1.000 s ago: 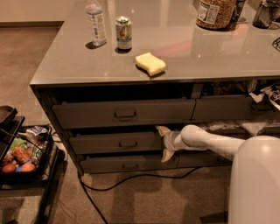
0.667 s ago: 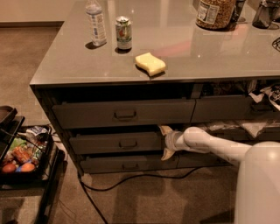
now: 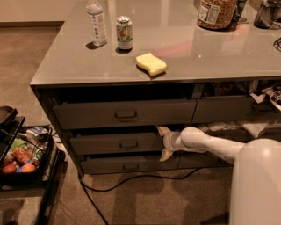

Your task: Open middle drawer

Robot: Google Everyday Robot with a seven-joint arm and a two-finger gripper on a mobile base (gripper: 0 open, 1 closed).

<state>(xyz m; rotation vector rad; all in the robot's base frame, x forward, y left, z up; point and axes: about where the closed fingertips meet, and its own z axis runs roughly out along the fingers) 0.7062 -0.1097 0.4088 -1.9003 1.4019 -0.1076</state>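
Tool (image 3: pixel 164 143) is sitting at the right end of the middle drawer (image 3: pixel 99 144) front, under the worktop (image 3: pixel 197 48) edge. Its fingers (image 3: pixel 163 130) are standing wide apart, one pointing up at the front's top edge and the other down at its bottom edge, so the end of the front is lying between them. It is not clamping anything that I can see; can't tell whether the tips are touching the front. White arm (image 3: pixel 210 144) is reaching in from the right, level with that drawer. Middle drawer is lying between the taller top drawer (image 3: pixel 88 115) and the slim bottom drawer (image 3: pixel 105 165), with its small pull handle (image 3: pixel 128 144) at centre, well left of the tool and untouched. A dark gap is showing above its front — can't tell how far out it is standing. On the worktop a water bottle (image 3: pixel 96 22), a can (image 3: pixel 124 33) and a yellow sponge (image 3: pixel 151 63) are standing near the front-left, with a jar (image 3: pixel 215 13) at the back. A black cable (image 3: pixel 131 180) is trailing across the floor below the drawers.
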